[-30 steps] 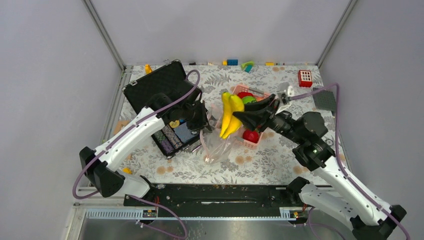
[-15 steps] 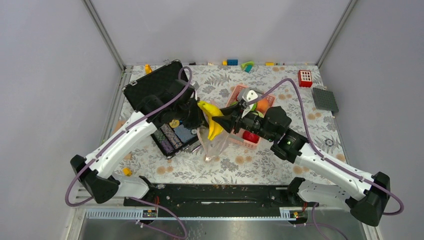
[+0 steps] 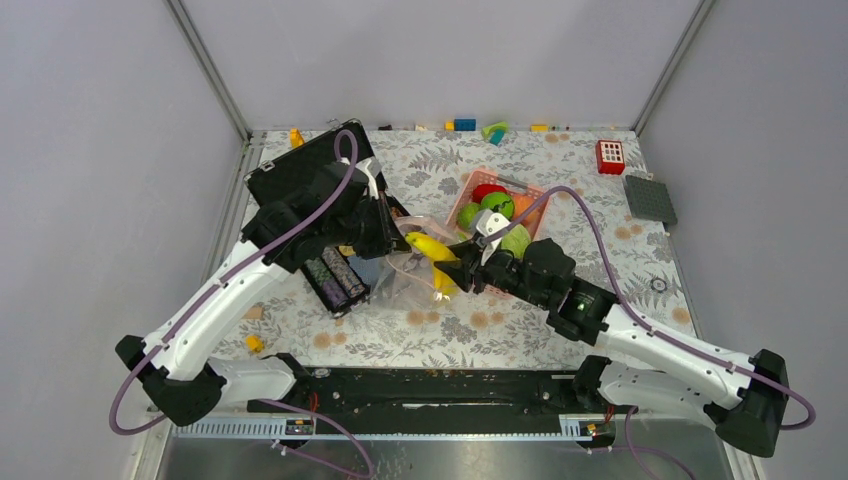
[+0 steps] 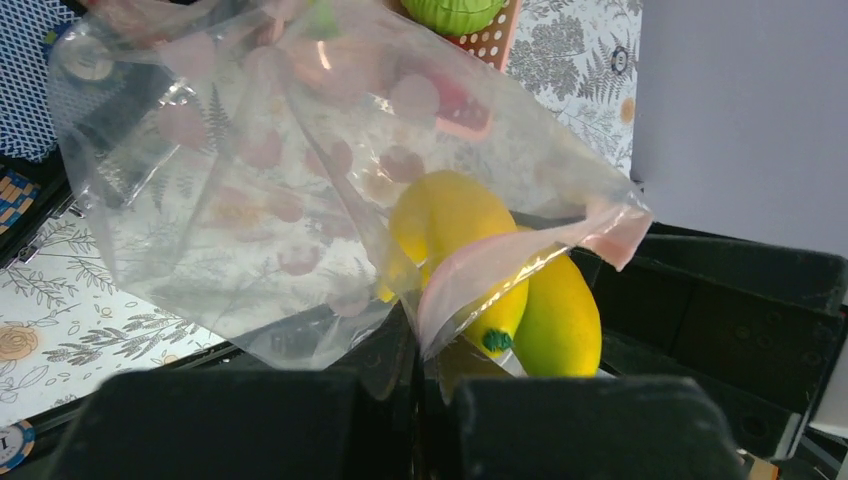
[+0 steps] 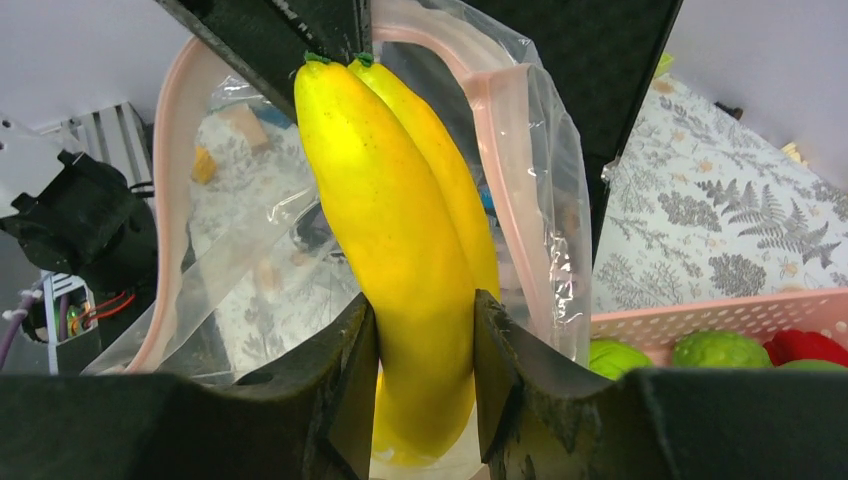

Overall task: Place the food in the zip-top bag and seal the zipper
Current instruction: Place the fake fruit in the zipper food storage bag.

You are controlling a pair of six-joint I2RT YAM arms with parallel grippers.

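Observation:
My right gripper [image 5: 425,350] is shut on a yellow banana bunch [image 5: 400,230] and holds it inside the mouth of the clear zip-top bag [image 4: 250,170]. The bag's pink zipper strip [image 5: 505,180] rings the banana. My left gripper [image 4: 420,380] is shut on the bag's mouth edge and holds it up. In the top view the banana [image 3: 430,247] lies between my left gripper [image 3: 388,238] and my right gripper [image 3: 455,272]. A red apple [image 3: 488,191], green fruits [image 3: 497,203], a cabbage [image 3: 516,241] and an orange fruit [image 3: 524,207] sit in the pink basket [image 3: 458,196].
An open black case [image 3: 300,170] with poker chips [image 3: 335,280] lies left of the bag. Toy blocks [image 3: 465,124] line the back wall. A red block [image 3: 610,156] and a grey baseplate [image 3: 650,198] are at the far right. A small yellow piece [image 3: 254,343] lies front left.
My right gripper has carried the banana from above the basket down and left into the bag's mouth. My left arm has risen, still holding the bag edge.

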